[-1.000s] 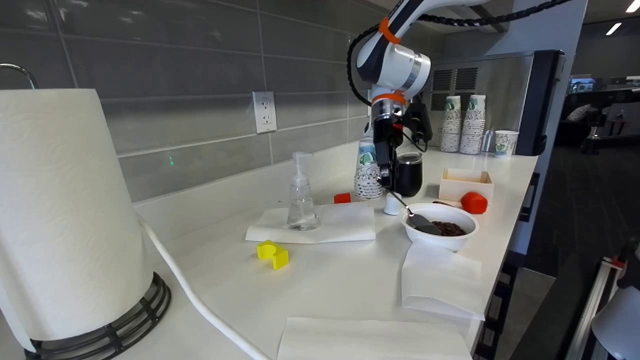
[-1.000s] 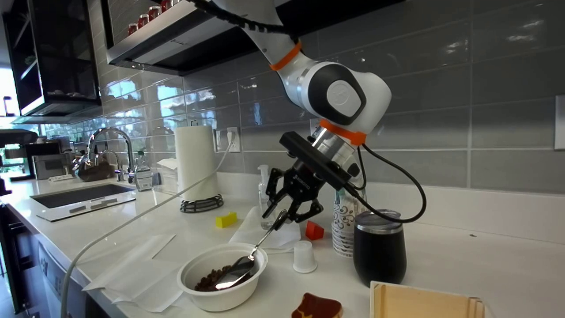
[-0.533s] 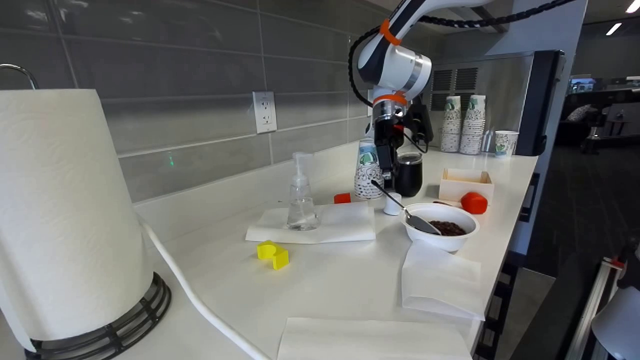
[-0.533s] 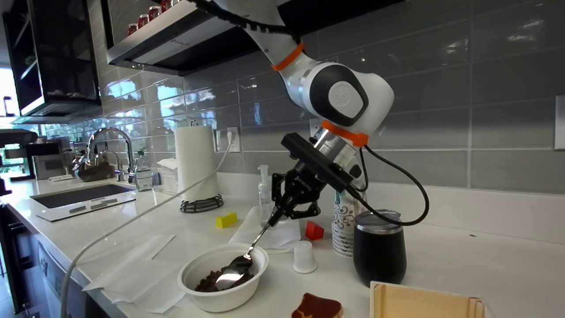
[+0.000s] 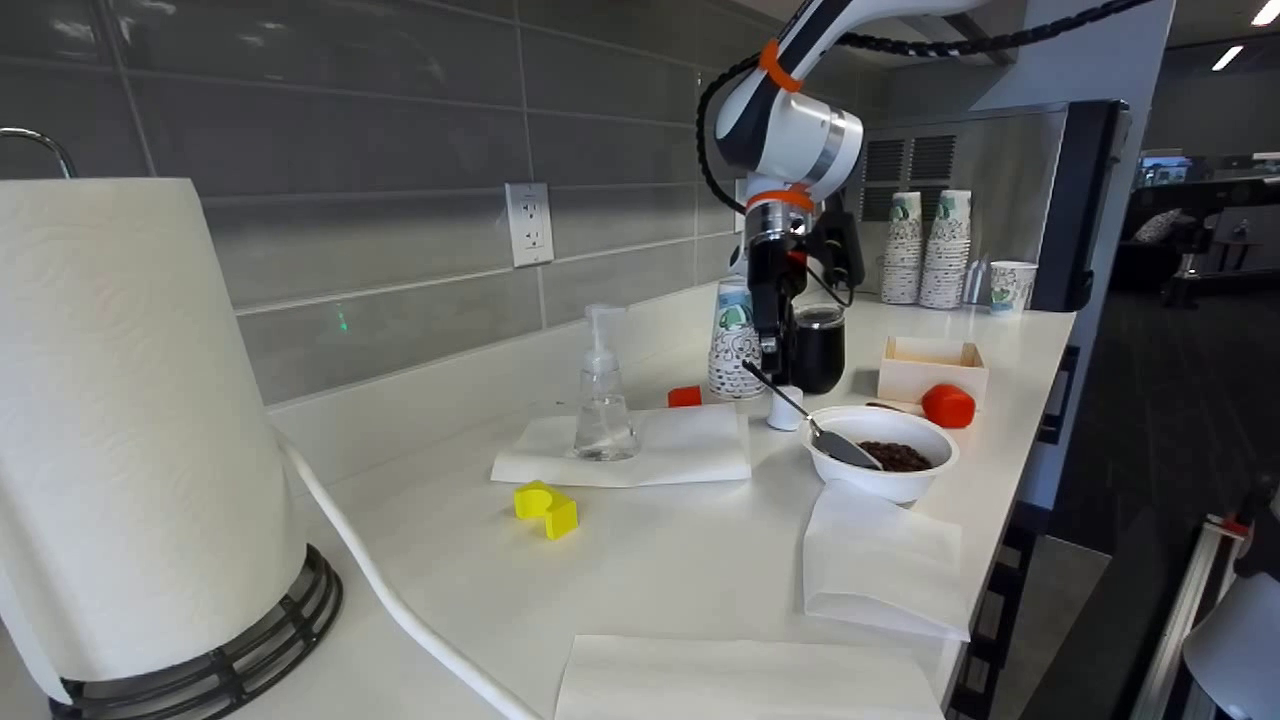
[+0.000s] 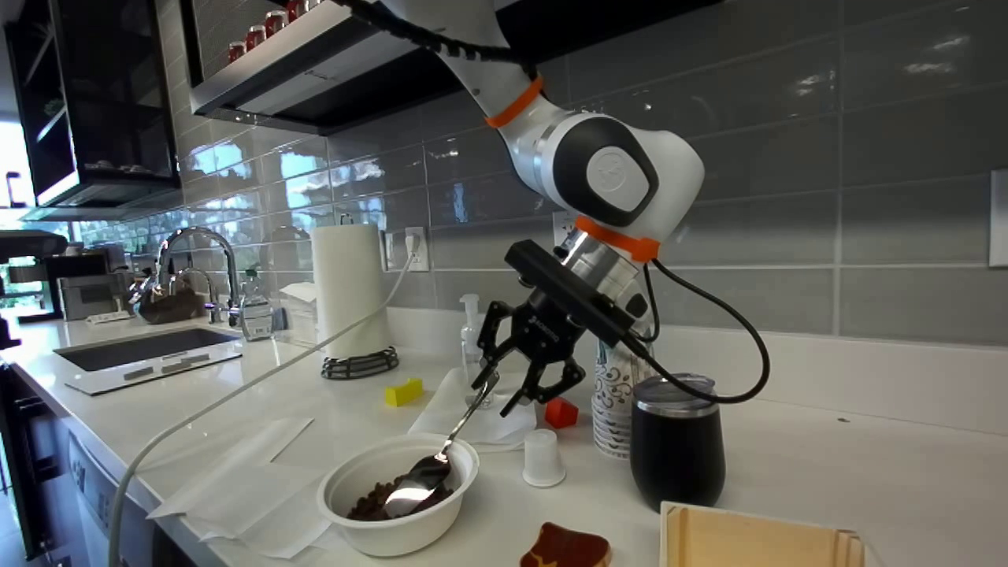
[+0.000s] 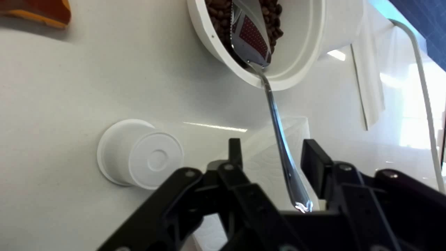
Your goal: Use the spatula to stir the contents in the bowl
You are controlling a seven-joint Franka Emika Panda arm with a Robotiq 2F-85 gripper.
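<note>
Two fingers (image 7: 235, 151) of the Robotiq gripper (image 7: 273, 153) stand spread, the handle of the metal spoon (image 7: 273, 106) between them in the wrist view; whether they touch is unclear. It runs toward 12 o'clock to the white bowl (image 7: 296, 35), the head inside, over brown beans (image 7: 219, 21). A white plastic cup (image 7: 150, 157) sits at 9 o'clock.

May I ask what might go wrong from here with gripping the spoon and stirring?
The spoon lies across the rim of the bowl, unheld between the jaws of the open gripper, so closing them might knock it sideways. Stirring could push brown beans over the rim. The small white cup stands beside the bowl, where a sideways swing might tip it.
</note>
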